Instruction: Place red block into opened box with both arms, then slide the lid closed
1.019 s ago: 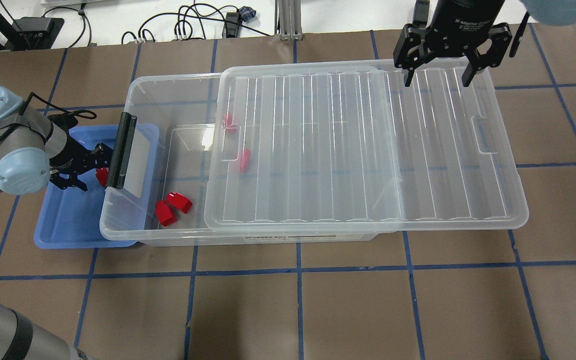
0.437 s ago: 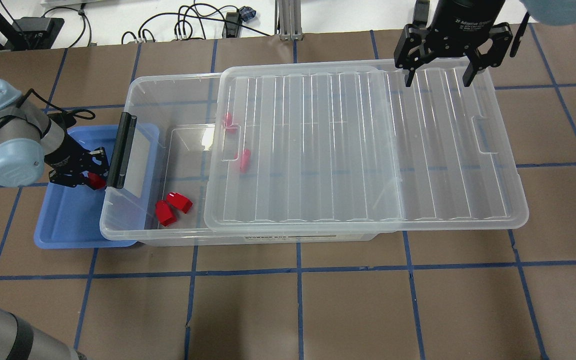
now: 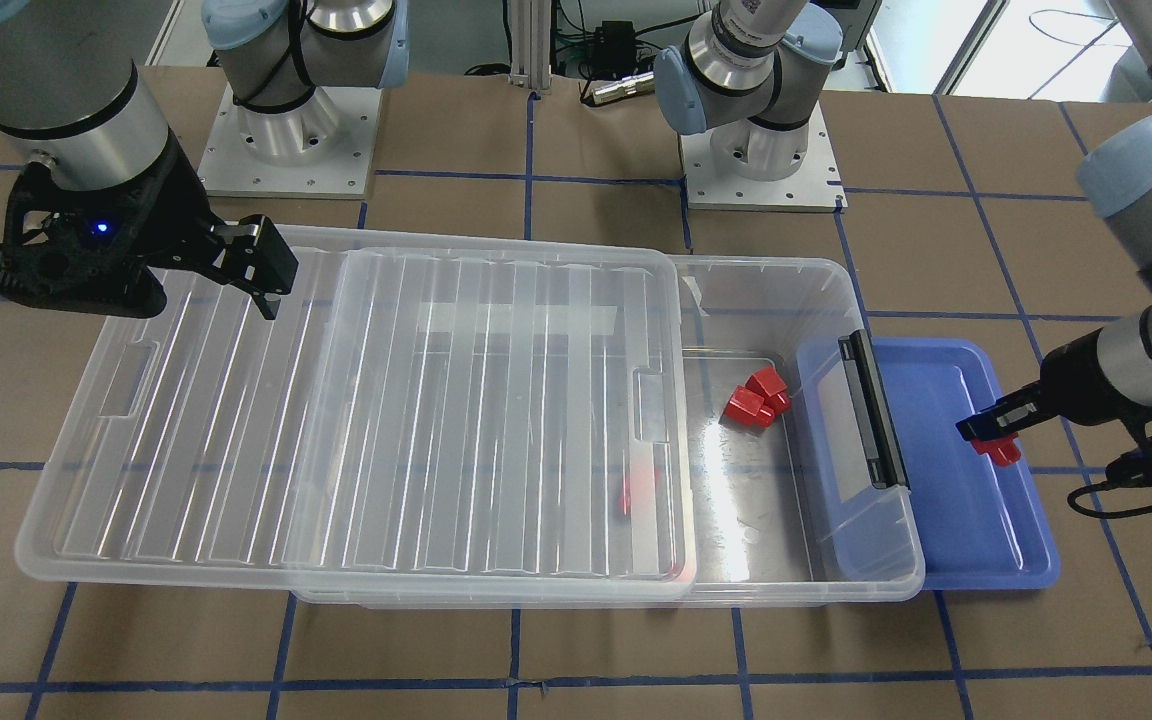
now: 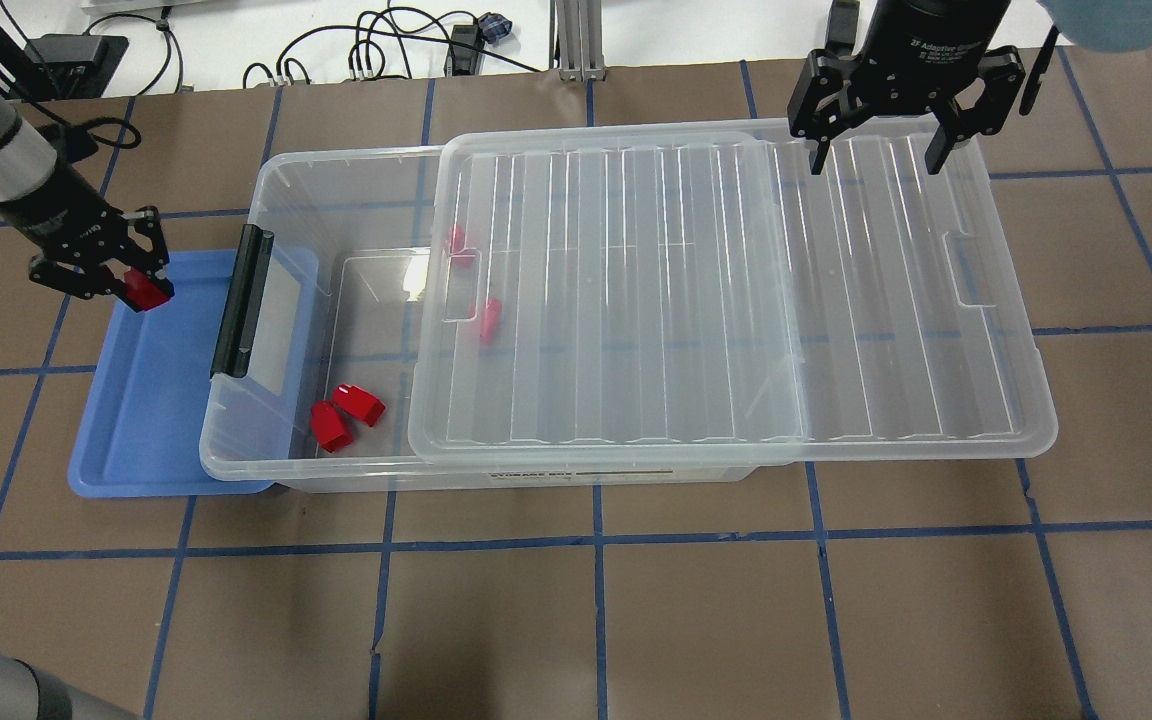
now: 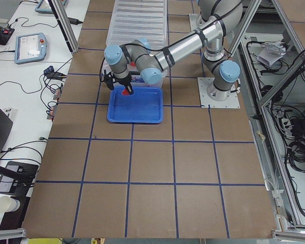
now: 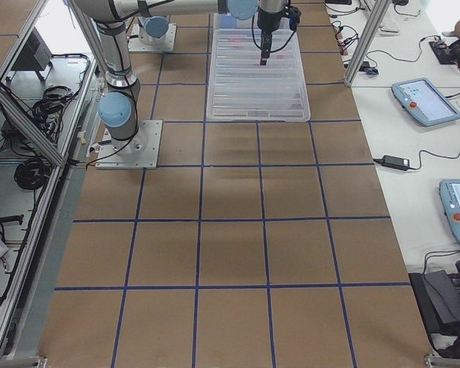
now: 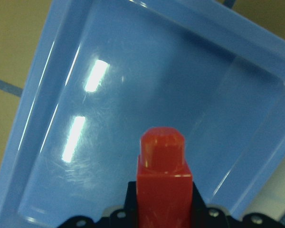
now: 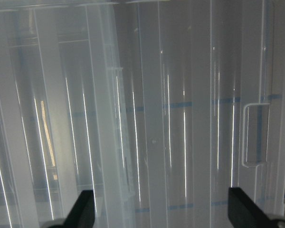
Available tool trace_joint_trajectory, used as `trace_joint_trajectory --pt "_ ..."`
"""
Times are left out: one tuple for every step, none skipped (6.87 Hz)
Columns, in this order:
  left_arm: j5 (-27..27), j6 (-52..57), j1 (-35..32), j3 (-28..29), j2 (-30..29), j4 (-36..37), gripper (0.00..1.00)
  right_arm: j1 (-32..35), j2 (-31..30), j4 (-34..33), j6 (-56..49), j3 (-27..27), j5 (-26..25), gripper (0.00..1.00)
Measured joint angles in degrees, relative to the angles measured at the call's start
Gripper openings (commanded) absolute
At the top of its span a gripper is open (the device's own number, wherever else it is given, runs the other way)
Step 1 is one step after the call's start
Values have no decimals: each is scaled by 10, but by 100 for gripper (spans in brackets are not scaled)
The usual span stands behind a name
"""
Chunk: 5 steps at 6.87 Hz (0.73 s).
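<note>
My left gripper (image 4: 136,283) is shut on a red block (image 4: 147,290), held in the air over the far left corner of the blue tray (image 4: 146,420). The left wrist view shows the red block (image 7: 164,180) upright between the fingers, with the tray below. The clear box (image 4: 336,165) stands beside the tray, its black latch (image 4: 241,300) at the open left end. The ribbed lid (image 4: 716,290) lies slid to the right, overhanging the box's right end. My right gripper (image 4: 874,150) hangs open above the lid's far right part, holding nothing.
Two red blocks (image 4: 346,410) lie in the box's open part, and two more (image 4: 489,320) show faintly under the lid. The blue tray's right side is tucked under the box's latch end. Cables (image 4: 376,50) lie beyond the table's far edge.
My left gripper shut on the red block low in the tray near the latch. It has since risen and moved away from the box, toward the tray's far left corner. The right gripper has not moved.
</note>
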Motion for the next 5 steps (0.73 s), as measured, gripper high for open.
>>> trace_joint_trajectory --pt "0 -4 -25 34 28 -66 0 0 0 0 0 0 0 100" --pt "-1 -10 -55 43 55 -102 0 0 0 0 1 0 0 100" --pt "-2 -14 -88 30 74 -114 0 0 0 0 0 1 0 100" --pt "-1 -15 -122 1 85 -96 0 0 0 0 0 1 0 100" --pt "1 -14 -151 -39 91 -46 0 0 0 0 -1 0 1 100"
